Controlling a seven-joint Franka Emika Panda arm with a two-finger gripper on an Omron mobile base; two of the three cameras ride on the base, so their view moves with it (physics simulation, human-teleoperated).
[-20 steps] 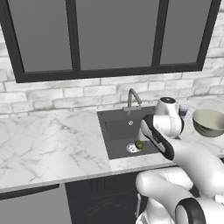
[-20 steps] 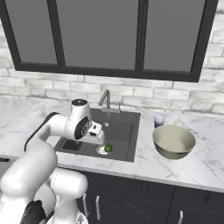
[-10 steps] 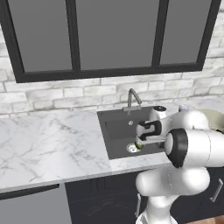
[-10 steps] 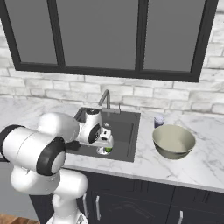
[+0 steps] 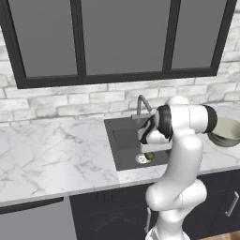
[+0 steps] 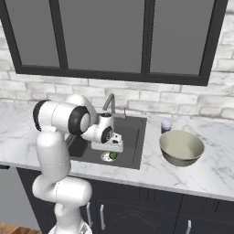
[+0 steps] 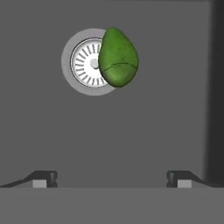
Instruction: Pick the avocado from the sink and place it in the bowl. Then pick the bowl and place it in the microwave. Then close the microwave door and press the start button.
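Observation:
The avocado (image 7: 118,59) is a small green oval lying on the floor of the dark-grey sink (image 7: 144,131), partly over the round silver drain (image 7: 87,61). My gripper (image 7: 111,178) hangs open above the basin, and the fruit lies ahead of its dark fingertips (image 7: 43,177), apart from them. From the base, the gripper (image 5: 150,151) (image 6: 111,151) is inside the sink (image 5: 123,138) (image 6: 135,130), just over the avocado (image 5: 149,157) (image 6: 113,156). The cream bowl (image 6: 181,147) (image 5: 226,132) stands empty on the counter to the sink's right.
A curved grey faucet (image 6: 109,103) (image 5: 140,105) rises behind the basin. A small cup (image 6: 166,125) stands behind the bowl. The sink's right wall (image 7: 216,87) is close to my right finger. The marble counter (image 5: 51,154) stretches to the left.
The arm has swung from a low folded pose to an upright one, and the hand has settled slightly lower over the drain. The avocado and bowl have stayed put.

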